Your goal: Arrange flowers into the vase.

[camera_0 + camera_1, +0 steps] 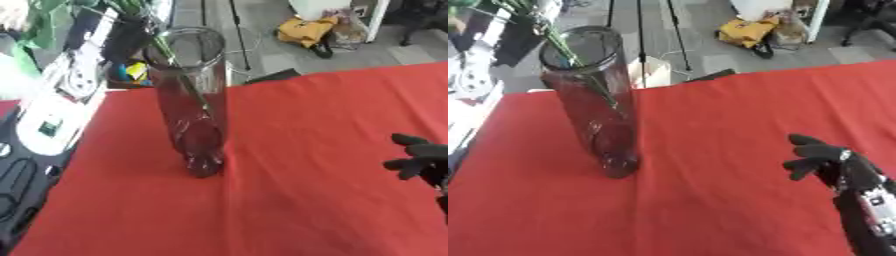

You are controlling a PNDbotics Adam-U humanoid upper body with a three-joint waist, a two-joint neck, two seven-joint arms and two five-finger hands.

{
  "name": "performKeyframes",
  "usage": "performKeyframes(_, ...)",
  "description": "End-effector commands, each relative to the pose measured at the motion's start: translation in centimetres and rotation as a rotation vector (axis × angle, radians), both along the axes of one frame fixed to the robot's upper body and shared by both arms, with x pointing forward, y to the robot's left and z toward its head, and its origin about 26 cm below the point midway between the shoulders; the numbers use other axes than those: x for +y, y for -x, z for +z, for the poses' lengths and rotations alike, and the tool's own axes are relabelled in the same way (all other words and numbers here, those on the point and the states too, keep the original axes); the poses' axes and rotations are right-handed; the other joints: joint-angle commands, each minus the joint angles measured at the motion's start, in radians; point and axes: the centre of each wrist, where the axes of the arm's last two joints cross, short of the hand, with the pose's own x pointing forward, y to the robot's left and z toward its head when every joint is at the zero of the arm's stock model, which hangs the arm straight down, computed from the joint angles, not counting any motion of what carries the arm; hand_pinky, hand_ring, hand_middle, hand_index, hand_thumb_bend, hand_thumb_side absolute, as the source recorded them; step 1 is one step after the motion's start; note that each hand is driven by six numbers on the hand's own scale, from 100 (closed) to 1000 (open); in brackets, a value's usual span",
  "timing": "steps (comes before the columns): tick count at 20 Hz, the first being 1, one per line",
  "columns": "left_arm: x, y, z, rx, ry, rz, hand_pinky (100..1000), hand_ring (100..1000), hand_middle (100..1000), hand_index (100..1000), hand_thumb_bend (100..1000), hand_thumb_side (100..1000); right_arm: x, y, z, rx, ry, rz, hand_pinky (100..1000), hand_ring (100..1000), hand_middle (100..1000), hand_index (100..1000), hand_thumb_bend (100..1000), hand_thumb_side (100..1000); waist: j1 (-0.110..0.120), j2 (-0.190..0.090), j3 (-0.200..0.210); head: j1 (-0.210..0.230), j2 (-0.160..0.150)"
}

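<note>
The right robot hand (826, 159) hovers over the red cloth at the right side of the counter (710, 200), its dark fingers (805, 140) partly curled and spread, pointing toward the left. It holds nothing and touches nothing; it is well above the cloth. The left robot hand shows at the upper left of both views, by the flower stems.

Well apart from the right robot hand, off to its left and a little farther from the robot, stands a tall clear glass vase (190, 100) upright on the cloth. Green flower stems (179, 75) run down inside it, and leaves rise out of its mouth toward the upper left corner; the blooms themselves are cut off by the edge of the view.

The counter is covered by a red cloth that fills most of both views. Beyond its far edge, past the robot hand, lies a grey floor with the thin black legs of a stand (645, 35) and a yellow bag (745, 30) beside a white object. Left of the vase is the robot's left arm, black with white parts.

The right forearm (872, 215) comes up from the lower right corner, black with silver parts at the wrist, the hand bent leftward at its end.
</note>
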Motion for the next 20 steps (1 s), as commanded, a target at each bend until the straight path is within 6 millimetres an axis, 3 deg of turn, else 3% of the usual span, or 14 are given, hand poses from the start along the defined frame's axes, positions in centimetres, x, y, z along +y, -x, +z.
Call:
performKeyframes(1,0.7,0.6,1.6,-0.021,-0.032,0.044,369,613,614,841,100,1000,-0.1,0.3,0.7,-0.023,0.010,0.011,696,878,472,728,100,1000,0.001,-0.035,-0.003,0.003,-0.009)
performKeyframes(9,1.1,-1.2,1.7,-0.018,0.004,0.142,365,611,612,840,100,1000,0.2,0.3,0.9,-0.026,0.019,0.032,696,879,472,728,100,1000,0.019,-0.032,-0.026,0.018,-0.033)
performKeyframes(20,1.7,-1.5,1.6,-0.030,-0.020,0.165,371,609,606,834,100,1000,0.1,0.3,0.6,-0.008,0.013,0.041,697,881,471,729,100,1000,0.020,-0.035,-0.016,0.012,-0.020)
